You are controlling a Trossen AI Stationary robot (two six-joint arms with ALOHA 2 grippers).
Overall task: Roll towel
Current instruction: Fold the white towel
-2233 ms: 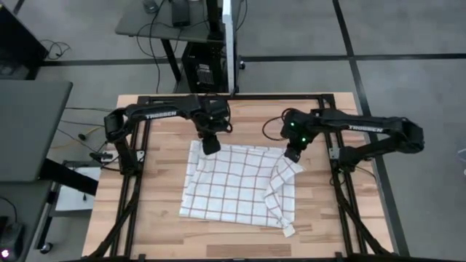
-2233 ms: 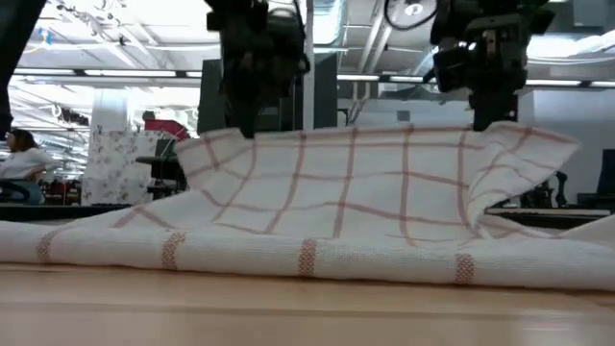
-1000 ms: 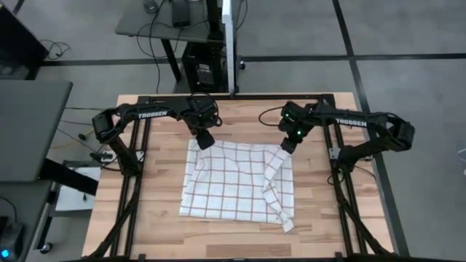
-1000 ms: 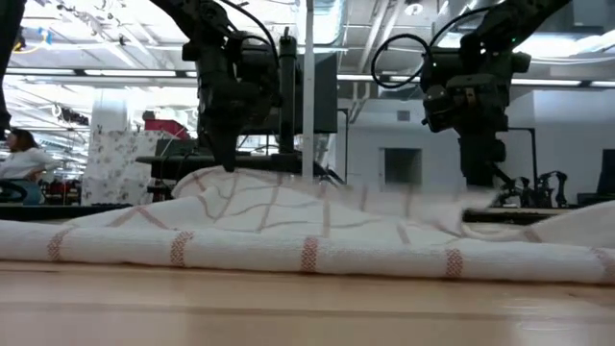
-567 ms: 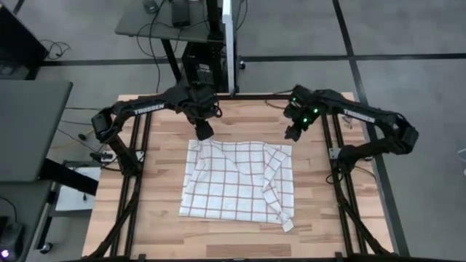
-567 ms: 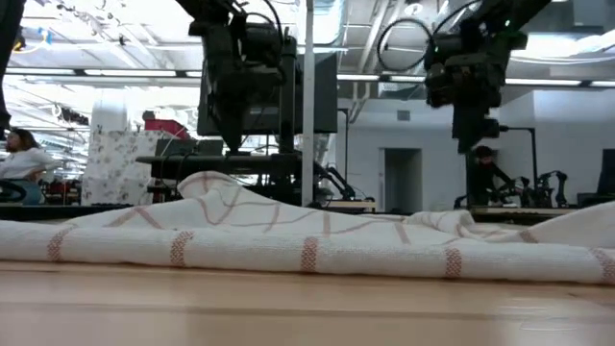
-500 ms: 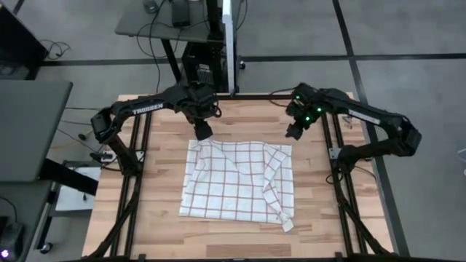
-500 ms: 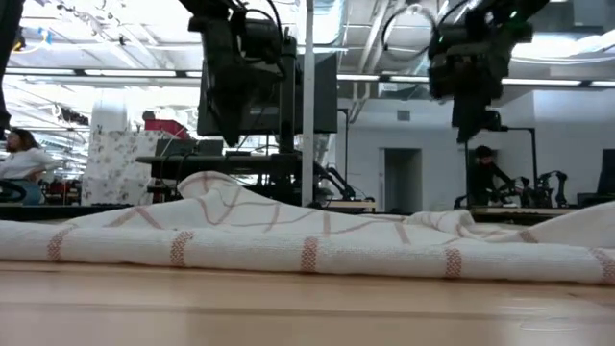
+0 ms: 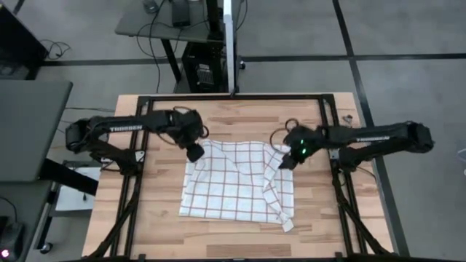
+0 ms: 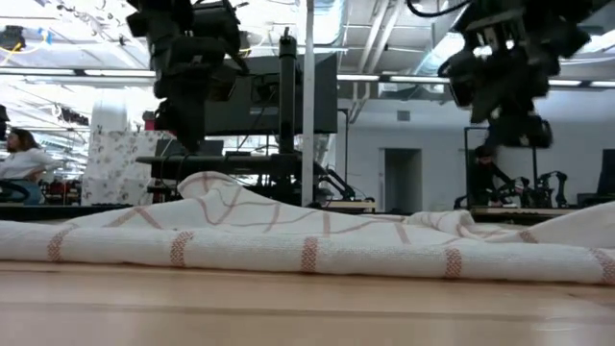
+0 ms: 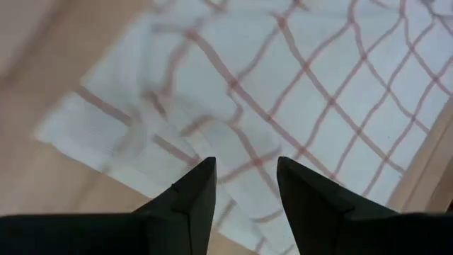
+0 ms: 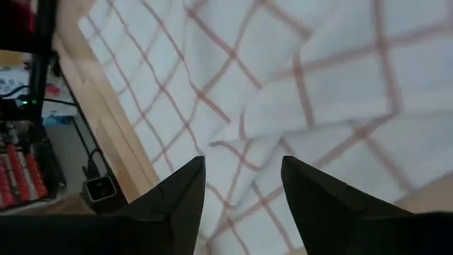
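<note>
The white towel (image 9: 237, 182) with thin red-brown grid lines lies spread on the wooden table (image 9: 160, 218). Its right side is folded over in a rumpled strip (image 9: 280, 185). In the low view the towel (image 10: 307, 240) rests on the table with a low hump at its far left. My left gripper (image 9: 195, 153) is open above the towel's far left corner (image 11: 78, 117). My right gripper (image 9: 286, 161) is open above the far right, folded part (image 12: 297, 92). In the wrist views the left gripper (image 11: 244, 166) and the right gripper (image 12: 243, 164) are both empty and clear of the cloth.
Black frame rails run along the table's left side (image 9: 138, 182), right side (image 9: 342, 196) and far side (image 9: 233, 97). Bare wood lies near of the towel (image 9: 233, 236). In the low view a seated person (image 10: 19, 163) shows in the room far behind.
Both grippers first went up and toward the table's far edge, away from the towel. They have since come back toward the near edge, over the towel's far corners. The towel's far edge has sunk onto the table and lies still.
</note>
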